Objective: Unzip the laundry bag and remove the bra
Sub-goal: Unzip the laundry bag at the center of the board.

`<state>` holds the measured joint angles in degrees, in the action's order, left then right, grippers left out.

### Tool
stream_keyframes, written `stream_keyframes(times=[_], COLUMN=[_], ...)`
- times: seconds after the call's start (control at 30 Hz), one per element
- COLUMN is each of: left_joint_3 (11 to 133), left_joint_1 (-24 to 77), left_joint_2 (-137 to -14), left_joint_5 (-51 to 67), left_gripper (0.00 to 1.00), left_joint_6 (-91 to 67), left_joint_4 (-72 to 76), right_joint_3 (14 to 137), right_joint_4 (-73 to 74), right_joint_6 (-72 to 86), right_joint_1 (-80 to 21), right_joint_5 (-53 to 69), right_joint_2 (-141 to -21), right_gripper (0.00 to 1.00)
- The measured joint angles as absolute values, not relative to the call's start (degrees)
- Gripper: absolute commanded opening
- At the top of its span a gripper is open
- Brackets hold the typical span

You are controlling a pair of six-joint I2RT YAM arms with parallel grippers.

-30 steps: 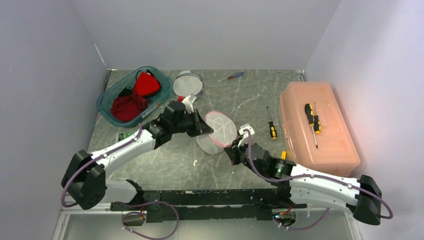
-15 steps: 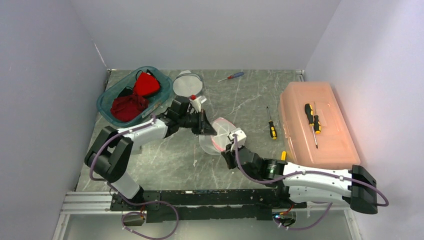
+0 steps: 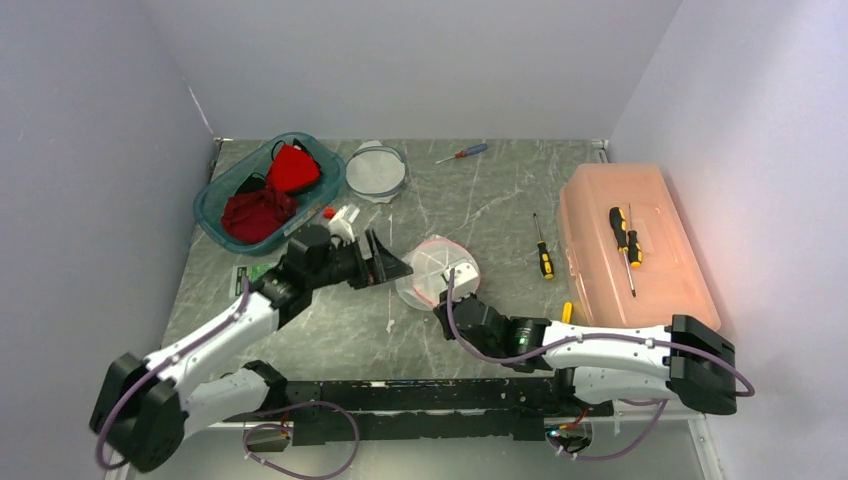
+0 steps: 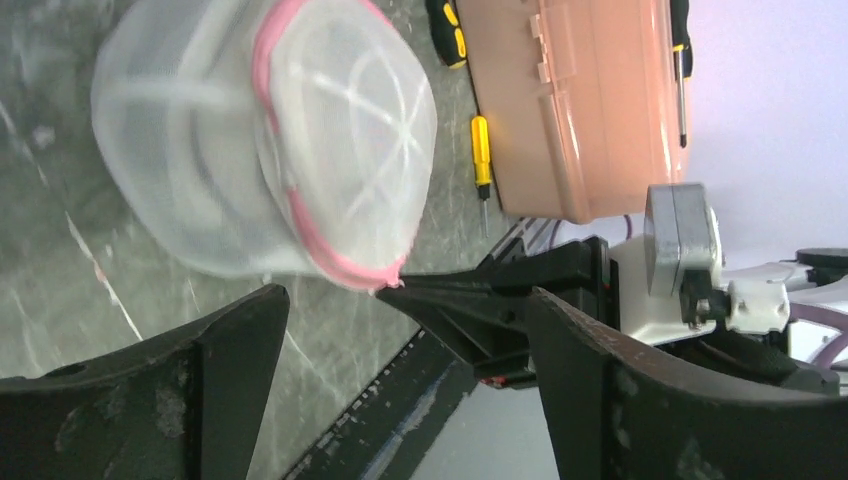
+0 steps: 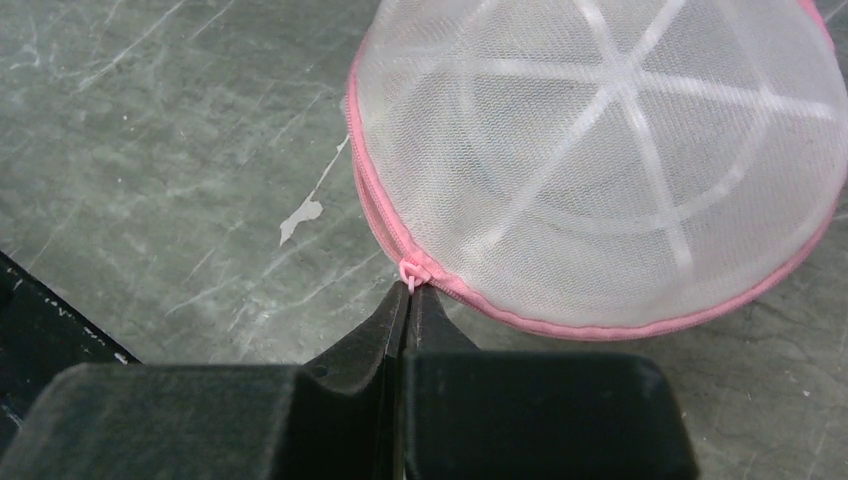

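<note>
**Right gripper [image 5: 408, 300] pinches the zip pull [image 5: 410, 271] of a mesh laundry bag [image 5: 600, 170]; left gripper [image 3: 392, 258] stands open beside it**

You are looking at one laundry bag, a rounded dome of fine white see-through mesh. It is stiffened by pale ribs that cross like spokes and edged all round by a pink zip. It lies near the middle of a grey, marble-veined table [image 3: 480, 200]. The mesh shows only a vague pale arc inside, so you cannot tell what the bag holds.

Your right gripper's black fingers are pressed together. Their tips meet on the small pink zip pull at the edge of the bag nearest the arms. Your left gripper is just left of the bag with its two black fingers spread wide and nothing between them. In its wrist view the bag sits beyond the fingertips without touching them.

Elsewhere on the table:
- One teal plastic bin [image 3: 203, 205] sits at the far left, holding two pieces of red fabric [image 3: 292, 168], one bright and one darker.
- One flat round mesh disc [image 3: 377, 170] lies just right of the bin.
- One translucent orange plastic box [image 3: 660, 290] with a lid stands on the right.
- There are five screwdrivers [image 3: 541, 250]: two on the box lid, one just left of the box, a yellow one at its near corner, and a red-and-blue one at the far edge.
</note>
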<state>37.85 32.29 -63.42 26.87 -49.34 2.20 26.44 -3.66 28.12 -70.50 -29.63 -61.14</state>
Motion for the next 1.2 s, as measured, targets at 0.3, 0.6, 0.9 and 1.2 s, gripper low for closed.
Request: stream_keyframes(times=[0.3,0.6,0.9,1.2], left_joint_3=[30.06,30.61,32.95,35.16], left_joint_1=[42.37,42.96,42.96,43.22], left_joint_2=[-56.99,-64.64,-66.48,-66.65], left_joint_5=[15.46,12.21,10.63,8.82], left_gripper=[0.94,0.70,0.32,0.03], left_joint_6=[-65.04,-71.88,-72.62,-70.91], left_joint_4=[0.36,2.59,3.14,0.93], right_joint_3=[29.91,30.70,30.70,30.22], right_joint_4=[-7.33,-9.26,-9.23,-9.10], right_joint_6=[26.65,23.64,23.49,23.55], right_joint_1=[-70.50,-70.50,-70.50,-70.50], right_joint_5=[-26.52,-23.44,-23.31,-23.70], right_joint_2=[-66.02,-66.00,-65.39,-63.09], right_gripper=[0.00,0.00,0.00,0.00])
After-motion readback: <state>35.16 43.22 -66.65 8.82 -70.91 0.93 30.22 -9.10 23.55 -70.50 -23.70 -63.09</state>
